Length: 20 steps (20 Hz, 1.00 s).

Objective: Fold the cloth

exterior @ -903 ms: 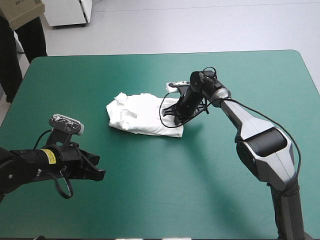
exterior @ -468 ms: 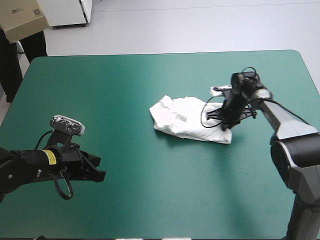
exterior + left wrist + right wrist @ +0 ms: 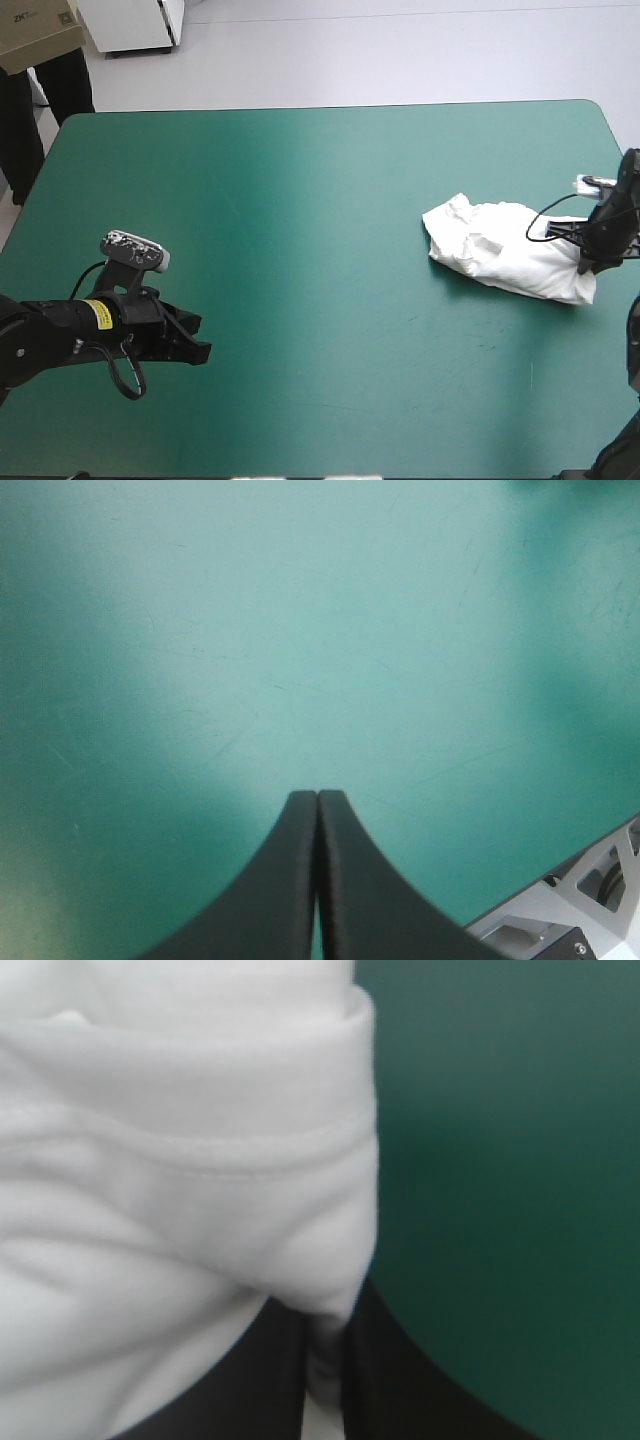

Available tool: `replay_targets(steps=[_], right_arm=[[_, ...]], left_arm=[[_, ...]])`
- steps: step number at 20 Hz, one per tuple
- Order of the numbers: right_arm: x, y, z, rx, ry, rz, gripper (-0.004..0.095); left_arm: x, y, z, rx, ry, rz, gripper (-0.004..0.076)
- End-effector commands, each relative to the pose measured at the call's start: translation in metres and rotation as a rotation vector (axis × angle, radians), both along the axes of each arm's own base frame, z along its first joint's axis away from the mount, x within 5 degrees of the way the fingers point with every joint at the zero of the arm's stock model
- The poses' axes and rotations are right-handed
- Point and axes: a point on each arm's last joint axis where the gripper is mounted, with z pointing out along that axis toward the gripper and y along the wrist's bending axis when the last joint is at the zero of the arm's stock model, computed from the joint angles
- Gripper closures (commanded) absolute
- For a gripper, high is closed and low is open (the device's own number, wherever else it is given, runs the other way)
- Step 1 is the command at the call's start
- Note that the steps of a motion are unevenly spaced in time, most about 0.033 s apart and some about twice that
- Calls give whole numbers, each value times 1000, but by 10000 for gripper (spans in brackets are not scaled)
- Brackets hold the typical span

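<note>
T-shirt, a folded white bundle, lies on the teal-green table close to its right edge, approx midway front to back. At the bundle's right end we see the right gripper, fingers all but together, clamped on a hem fold w/ cloth between them. Left gripper sits well apart at front-left, jaws pressed together over bare cover.

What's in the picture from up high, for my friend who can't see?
A white T-shirt bundle lies near the right edge of the teal-green table, its end pinched by the right claw. The left claw hovers shut, far off at the front left.
</note>
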Motion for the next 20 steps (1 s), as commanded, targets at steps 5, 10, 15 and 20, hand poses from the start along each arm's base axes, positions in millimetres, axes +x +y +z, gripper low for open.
replay_targets(steps=[5,10,15,20], right_arm=[[-31,-44,17,-80,25,-105,924],[-36,-53,16,-24,5,-144,924],[-32,-47,17,41,-33,-149,902],[-43,-53,33,152,-131,-197,595]], left_arm=[[-1,-4,10,-75,-34,-6,746],[-1,-3,10,-69,-37,-2,746],[-1,-4,10,-74,-34,-3,746],[-2,-5,11,-92,-24,-6,746]])
